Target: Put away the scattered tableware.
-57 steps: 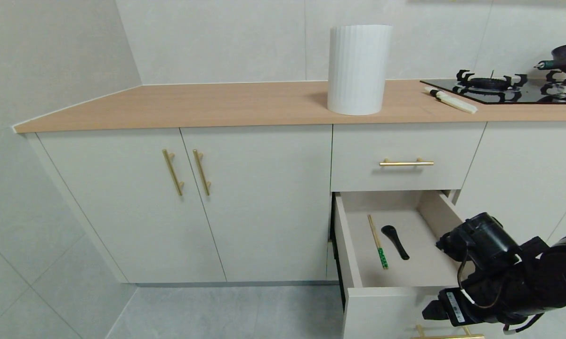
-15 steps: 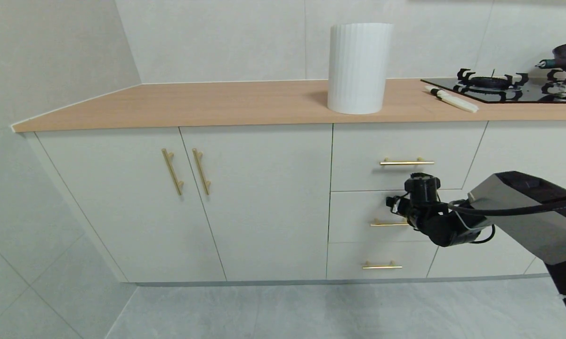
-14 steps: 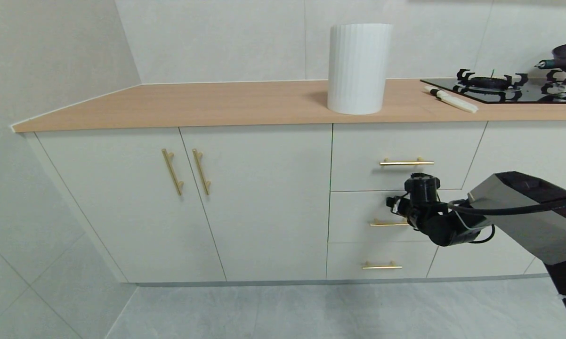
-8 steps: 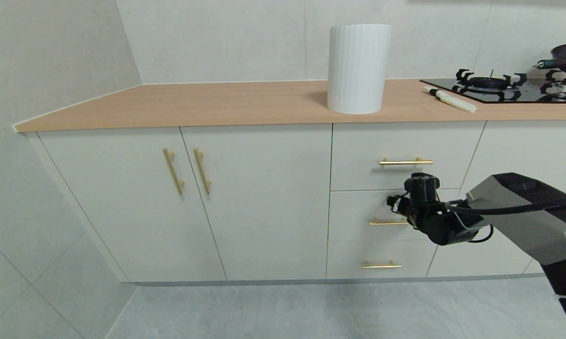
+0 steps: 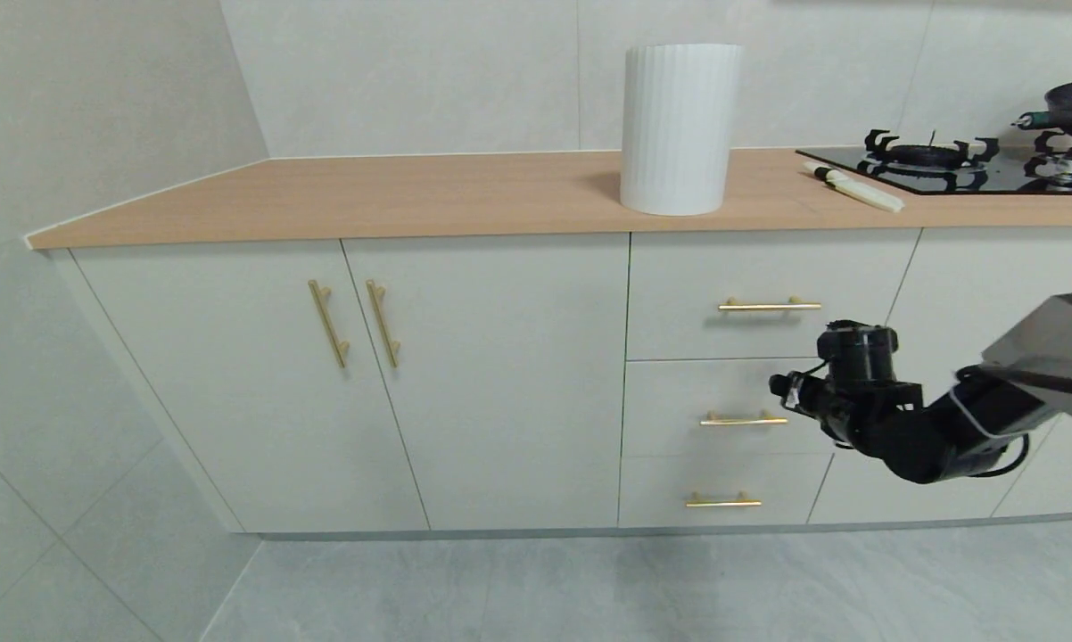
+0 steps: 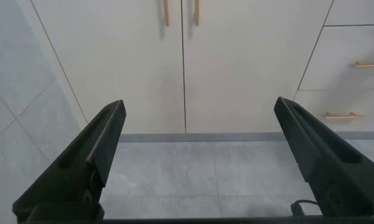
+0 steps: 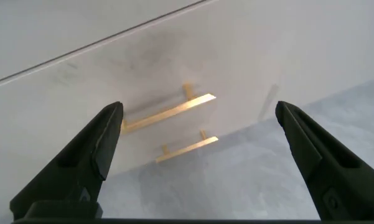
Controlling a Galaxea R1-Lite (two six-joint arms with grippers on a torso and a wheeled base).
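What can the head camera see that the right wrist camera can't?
Head view's extras: the tall white ribbed cylinder on the wooden countertop, the black gas hob and the double cabinet doors. Right wrist view's extra: a close look at the right gripper, black fingers spread open. Both share the gold bar middle drawer handle and bottom drawer handle, plus the grey tiled floor.

Bright, even, diffuse indoor light, no hard shadows. The white cylinder (image 5: 676,129) throws a faint shadow leftward on the countertop (image 5: 366,196). The top drawer handle (image 5: 769,306) casts a soft shadow just below. Mild sheen on the glass hob (image 5: 964,178). Wide-angle bend in head view, straight lines lean at the left edge. In the wrist views the left gripper (image 6: 199,104) and right gripper (image 7: 198,106) look near-black, underlit against pale cabinet fronts (image 6: 249,68)
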